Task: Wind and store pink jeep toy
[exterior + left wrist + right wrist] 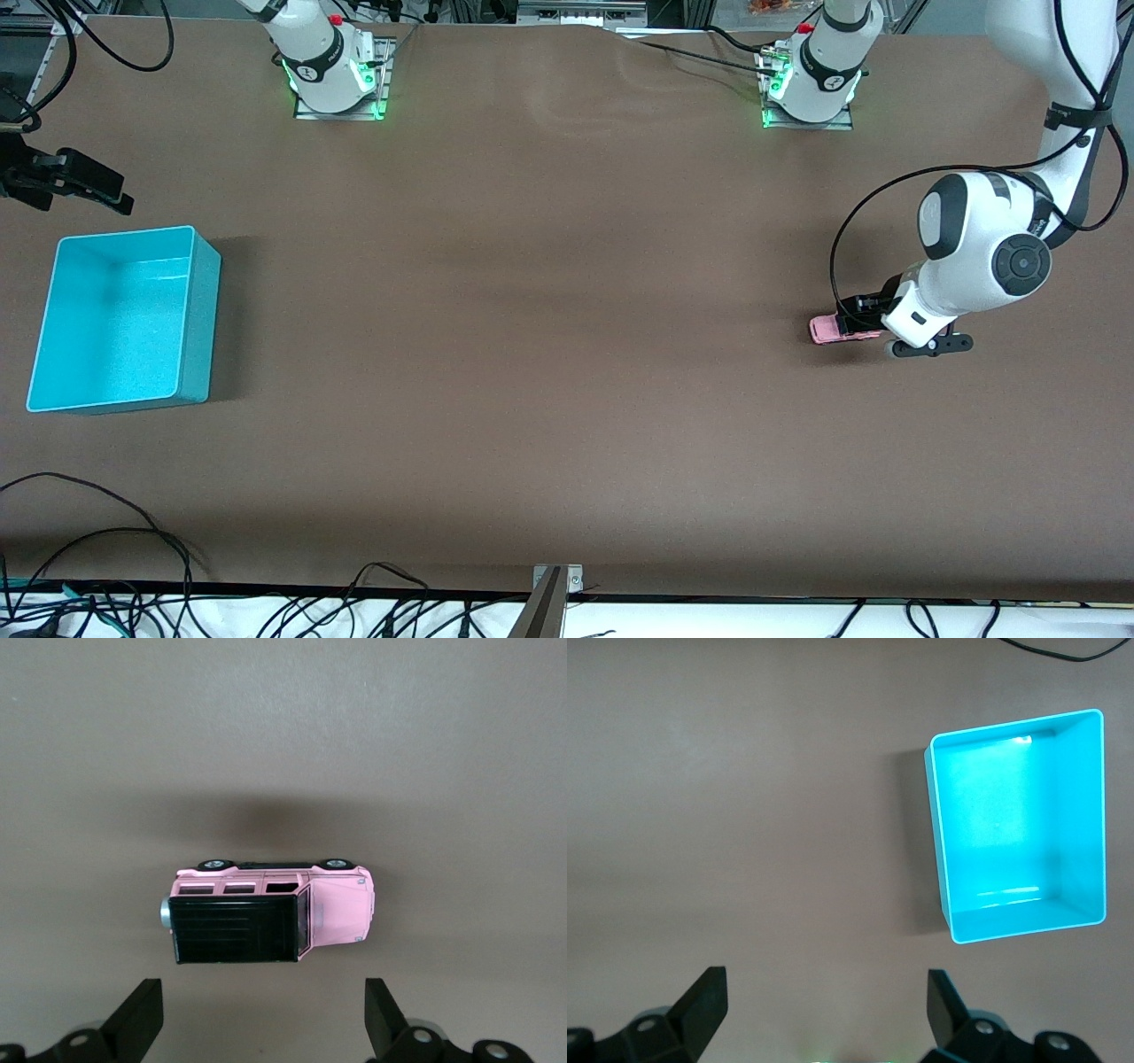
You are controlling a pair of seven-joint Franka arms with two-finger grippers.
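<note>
The pink jeep toy [831, 330] with a black roof section stands on the brown table near the left arm's end. In the left wrist view the jeep [337, 908] lies just past the fingertips, not between them. My left gripper [864, 317] hangs low right beside the jeep, open and empty [264, 1014]. The turquoise bin [199, 301] sits empty at the right arm's end of the table. My right gripper [84, 182] hovers open and empty [824, 1010] over the table just farther from the front camera than the bin [939, 859].
Black cables [97, 540] lie along the table's front edge. A metal bracket [556, 580] sits at the middle of that edge. The two arm bases [335, 80] stand along the farthest edge of the table.
</note>
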